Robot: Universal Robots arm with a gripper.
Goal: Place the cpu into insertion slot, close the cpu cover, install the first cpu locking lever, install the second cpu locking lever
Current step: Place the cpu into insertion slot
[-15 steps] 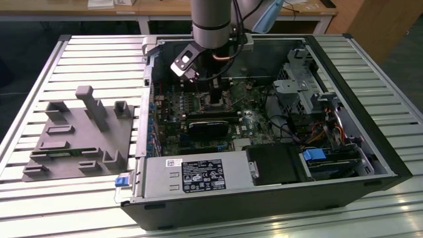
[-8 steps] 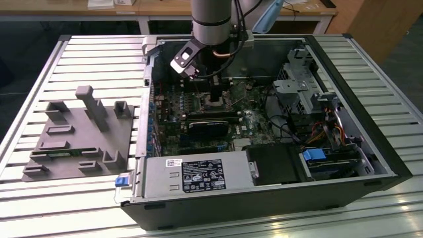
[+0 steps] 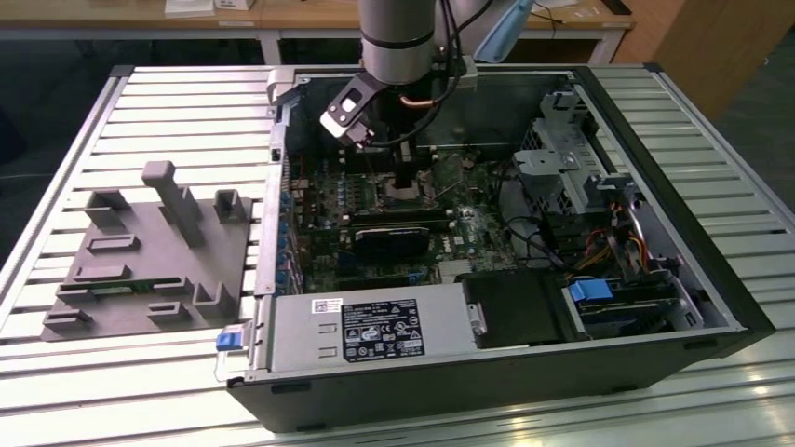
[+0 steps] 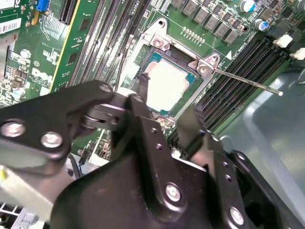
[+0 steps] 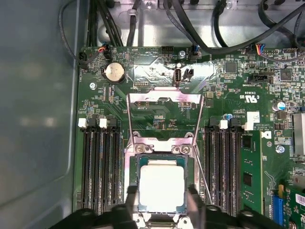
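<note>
1. Two black fingers of the gripper stand apart above the insertion slot, the small square black-framed socket in the green board. One finger is at each side of it, and we judge that they clamp nothing.
2. The cpu, a small flat square chip, lies inside the insertion slot, between the fingers.
3. Risk: the fingers are just beside the cpu's edges. A slanted lift could catch one edge, tip the cpu in the insertion slot and harm the contacts under it.
4. Risk: the thin square metal cpu cover stands open just beyond the insertion slot. If it closes on a tilted cpu, we think it would jam.
5. Look: the cpu has a pale silvery-grey metal top and a narrow green rim. To us it seems level and square to the insertion slot's frame.
</note>
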